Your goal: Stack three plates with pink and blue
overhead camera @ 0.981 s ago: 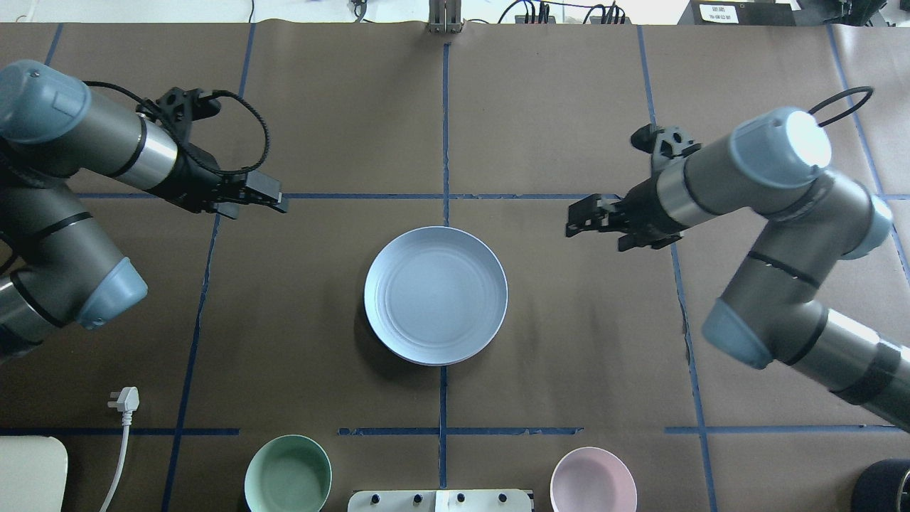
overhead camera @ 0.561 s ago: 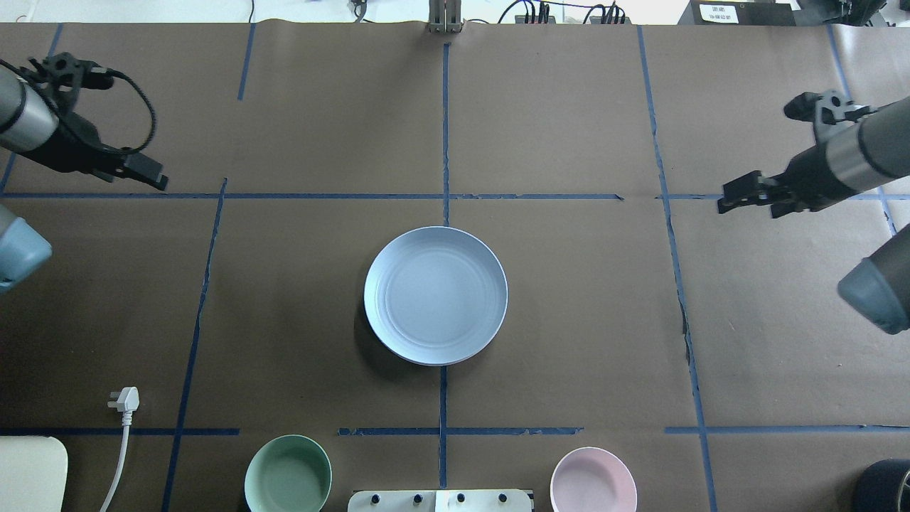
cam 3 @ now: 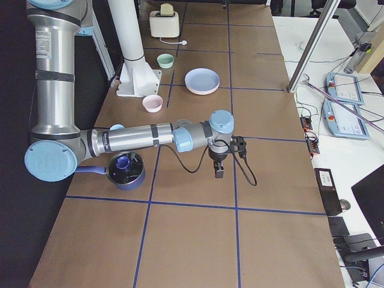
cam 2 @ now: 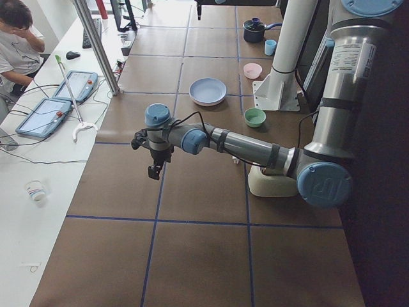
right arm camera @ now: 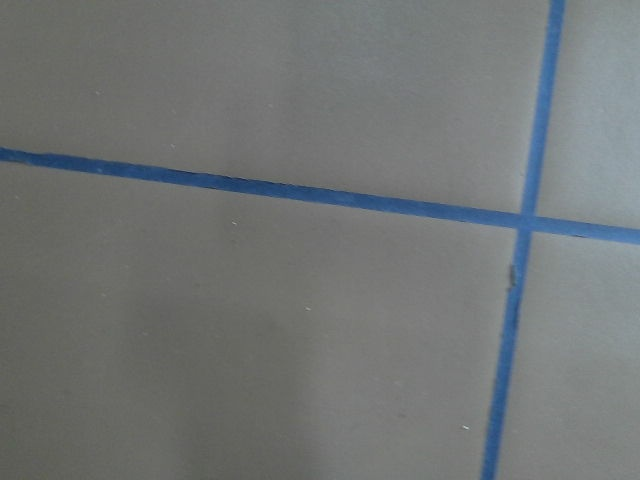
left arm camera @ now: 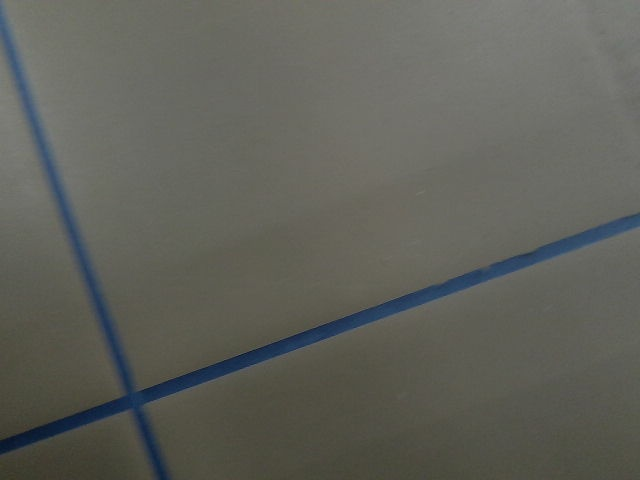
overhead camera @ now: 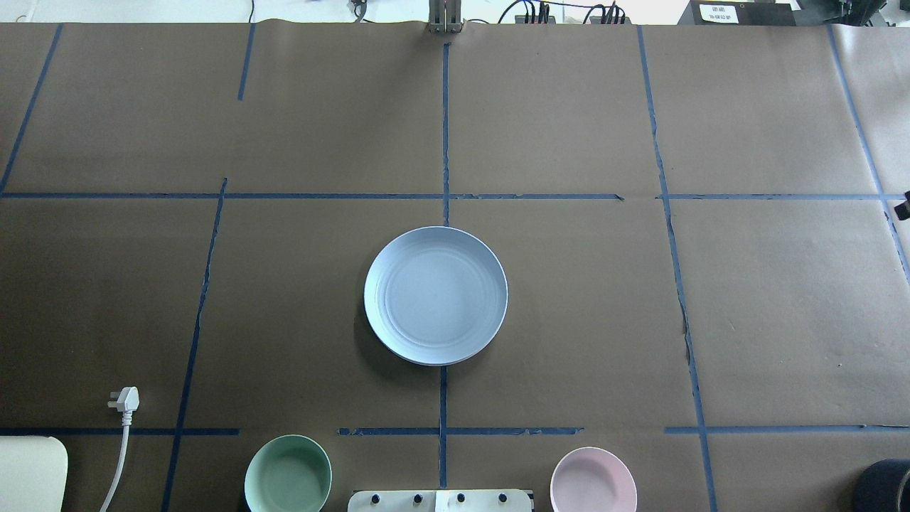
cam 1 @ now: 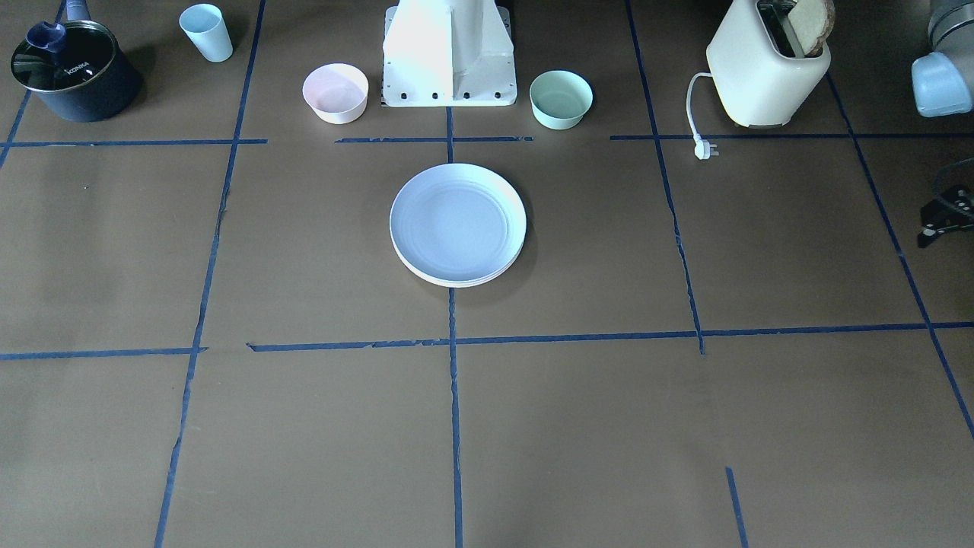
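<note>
Closest to my base, at the bottom edge of the overhead view, the mint-green bowl (overhead camera: 288,474) and the small pink bowl (overhead camera: 593,480) sit apart from the work. Beyond them, dead centre of the frame, the blue plate (overhead camera: 436,295) tops the pile. In the front-facing view the plates beneath (cam 1: 456,282) show as pale rims under its lower edge. I judge the stack finished, though I cannot pick out the pink one by colour.

What has changed is me. A second ago both arms reached in at the upper left and upper right of the overhead frame; now they have swung out to the table's ends. My left gripper (cam 2: 154,173) and right gripper (cam 3: 219,174) hang over bare paper, well apart from the pile. Whether either is spread or pressed together I cannot tell. Both wrist cameras show only brown paper and blue tape (left arm camera: 380,310). The pile itself has not shifted.
</note>
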`<state>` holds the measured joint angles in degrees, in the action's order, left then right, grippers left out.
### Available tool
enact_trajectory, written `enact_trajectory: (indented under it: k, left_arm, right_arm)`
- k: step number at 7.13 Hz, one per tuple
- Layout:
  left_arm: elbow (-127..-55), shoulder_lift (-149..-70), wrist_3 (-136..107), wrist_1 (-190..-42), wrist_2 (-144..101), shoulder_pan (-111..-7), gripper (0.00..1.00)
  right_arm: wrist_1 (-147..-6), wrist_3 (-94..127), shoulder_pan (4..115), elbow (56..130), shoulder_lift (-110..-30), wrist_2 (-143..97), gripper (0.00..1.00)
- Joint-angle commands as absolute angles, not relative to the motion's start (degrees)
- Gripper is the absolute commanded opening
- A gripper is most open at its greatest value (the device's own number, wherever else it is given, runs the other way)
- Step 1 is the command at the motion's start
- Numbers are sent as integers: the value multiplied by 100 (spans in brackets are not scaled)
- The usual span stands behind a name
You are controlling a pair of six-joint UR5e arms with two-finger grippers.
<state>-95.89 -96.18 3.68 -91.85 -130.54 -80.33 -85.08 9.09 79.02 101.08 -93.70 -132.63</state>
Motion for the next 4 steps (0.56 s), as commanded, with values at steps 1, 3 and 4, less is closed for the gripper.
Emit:
enact_trajectory:
  k: [1, 3, 4]
  left_arm:
    - [-9563, -9344, 1018, -8544, -13576, -8612, 100]
    - [-9589, -9229, 1141, -8350, -13764, -8788, 100]
    - [-9598, -9220, 1499, -8158, -13755, -8980, 100]
  right_arm:
    - [-9340, -120, 8567, 10107, -9448, -13315, 100]
    - [-9422, -185, 8569, 10090, -9422, -13254, 100]
    - [-9422, -124, 8569, 10107, -9413, -13289, 100]
